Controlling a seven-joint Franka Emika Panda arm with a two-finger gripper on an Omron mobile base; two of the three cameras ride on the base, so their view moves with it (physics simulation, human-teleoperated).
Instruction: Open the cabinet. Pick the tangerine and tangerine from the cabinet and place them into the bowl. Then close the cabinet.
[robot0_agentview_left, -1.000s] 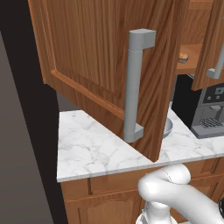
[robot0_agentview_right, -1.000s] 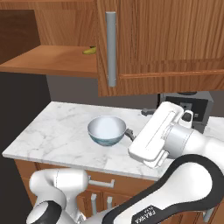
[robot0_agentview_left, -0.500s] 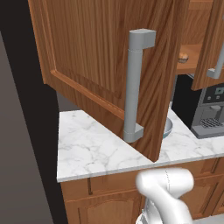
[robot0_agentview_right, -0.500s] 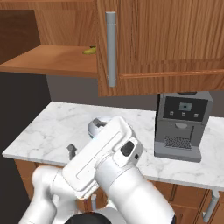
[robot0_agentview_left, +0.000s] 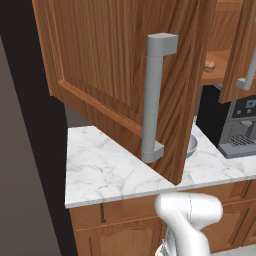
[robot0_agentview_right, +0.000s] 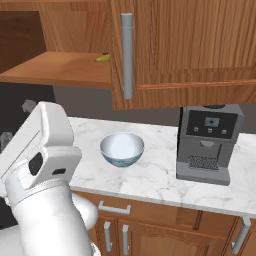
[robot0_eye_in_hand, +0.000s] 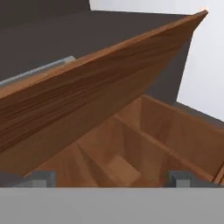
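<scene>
The cabinet's left door (robot0_agentview_left: 115, 65) stands swung wide open, its grey bar handle (robot0_agentview_left: 154, 95) facing me. In the hand view, the door's edge (robot0_eye_in_hand: 100, 92) crosses in front of the cabinet's bare wooden shelves (robot0_eye_in_hand: 131, 148). My gripper (robot0_eye_in_hand: 111, 179) is open, with its fingertips (robot0_eye_in_hand: 41, 178) wide apart and nothing between them. The bowl (robot0_agentview_right: 122, 149) sits on the marble counter below the cabinet and looks empty. It peeks out behind the door (robot0_agentview_left: 191, 146) in the left base view. A small roundish orange-brown fruit (robot0_agentview_left: 210, 65), perhaps a tangerine, lies on the shelf. The second tangerine is hidden.
A grey coffee machine (robot0_agentview_right: 207, 142) stands on the counter (robot0_agentview_right: 160, 175) right of the bowl. A small yellow item (robot0_agentview_right: 102, 58) lies on the open shelf (robot0_agentview_right: 60, 67). The right cabinet door (robot0_agentview_right: 190, 45) is partly open, with its handle (robot0_agentview_right: 127, 55) beside the opening. My white arm (robot0_agentview_right: 40, 165) rises at the left.
My arm has swung across the right base view, from beside the coffee machine, past the bowl, to the far left. The door, the bowl and the shelf items have not moved.
</scene>
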